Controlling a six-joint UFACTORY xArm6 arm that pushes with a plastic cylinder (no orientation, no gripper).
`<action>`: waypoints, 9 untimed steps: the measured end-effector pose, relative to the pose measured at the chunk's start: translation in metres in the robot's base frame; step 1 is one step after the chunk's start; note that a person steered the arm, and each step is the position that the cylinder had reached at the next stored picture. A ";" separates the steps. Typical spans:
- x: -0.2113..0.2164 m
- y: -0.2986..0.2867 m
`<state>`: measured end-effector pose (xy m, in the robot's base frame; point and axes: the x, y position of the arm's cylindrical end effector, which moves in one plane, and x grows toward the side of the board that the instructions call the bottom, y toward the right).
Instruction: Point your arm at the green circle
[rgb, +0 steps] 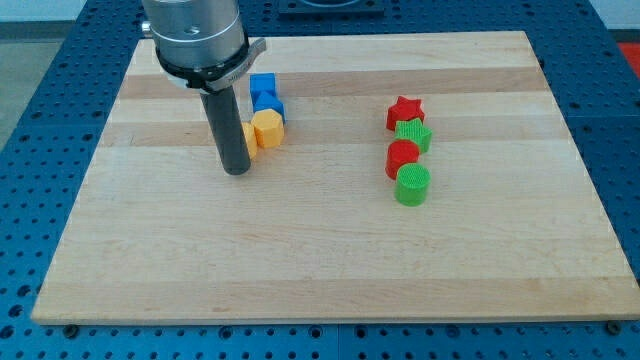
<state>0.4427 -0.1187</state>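
Writing: no brand, label or lettering can be read on any block, on the board or on the arm.
Blocks counted: eight show, in two groups of four.
Red: two, a red star (404, 110) and a red block (401, 157) whose shape is unclear.
Green: two, a green star (413, 135) and the green circle (412, 186).
Blue: two, a blue cube (262, 85) and a second blue block (270, 106) just below it, shape hard to make out.
Yellow: one yellow hexagon (267, 129).
Orange: one orange block (249, 136), mostly hidden behind the rod, shape not readable.
Right group: a short column running down the view, red star at the top, then green star, red block, and green circle at the bottom, each touching or nearly touching the next.
Left group: blue cube uppermost, second blue block under it, yellow hexagon below that, orange block at the hexagon's left.
Task block: the green circle sits right of the board's centre, lowest of the right column, well apart from the rod.
Tip (236, 172): on the board (300, 260), just below and left of the orange block, near the left group.
Jaws: the arm carries none, only the dark rod (226, 125) under a grey collar (195, 35), so nothing is grasped.
Surround: a blue perforated table (30, 120) shows around the wooden board.
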 end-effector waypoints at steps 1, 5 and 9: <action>0.000 -0.002; 0.049 0.032; 0.090 0.229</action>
<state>0.5323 0.1108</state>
